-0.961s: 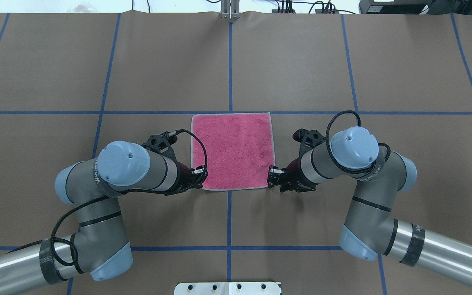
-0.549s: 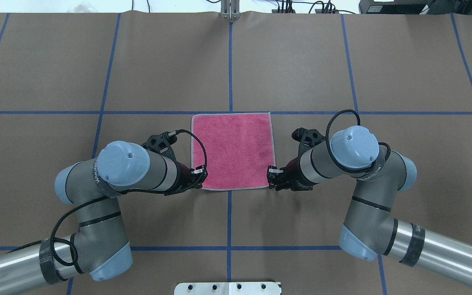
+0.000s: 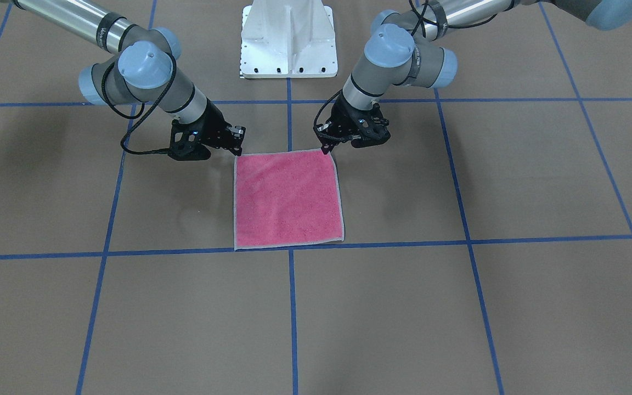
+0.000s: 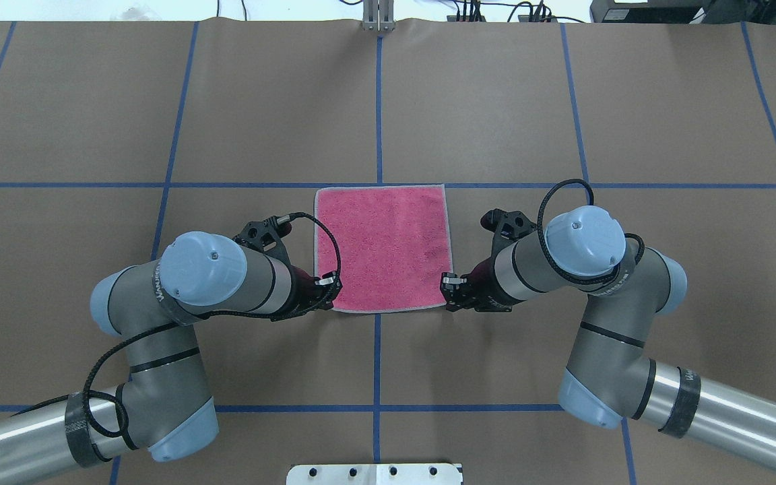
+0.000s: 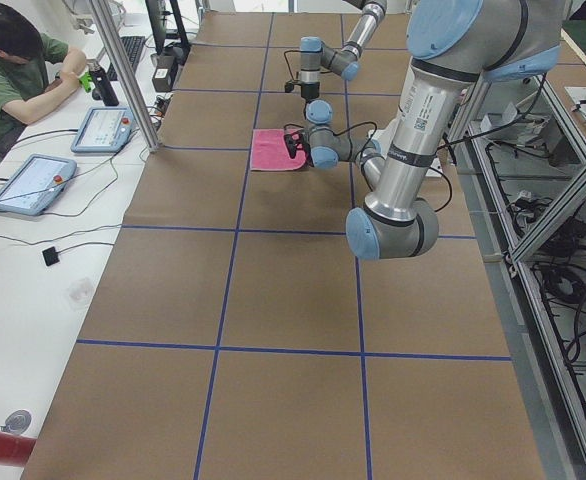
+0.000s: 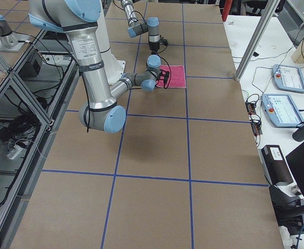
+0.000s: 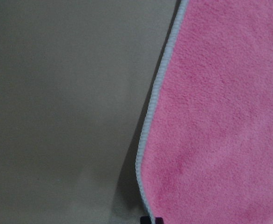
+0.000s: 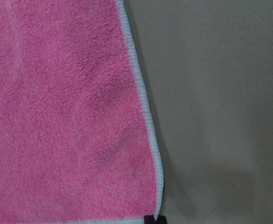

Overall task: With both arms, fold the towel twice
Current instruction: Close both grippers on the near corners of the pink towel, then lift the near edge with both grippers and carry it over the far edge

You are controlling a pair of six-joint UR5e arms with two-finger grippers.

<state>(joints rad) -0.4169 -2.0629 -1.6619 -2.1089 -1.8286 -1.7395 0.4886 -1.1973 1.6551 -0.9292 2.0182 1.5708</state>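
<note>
While the towel [image 4: 381, 249] lies flat between them, the left gripper [image 4: 329, 291] and right gripper [image 4: 445, 292] each sit at one robot-side towel corner; both jaws are shut, but hold cannot be determined.

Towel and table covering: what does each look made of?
The towel looks like soft terry or microfibre cloth: fuzzy pink pile, ribbed light grey stitched edge. The table covering looks like matt brown paper or card: smooth, no shine, slightly wavy far edge.
</note>
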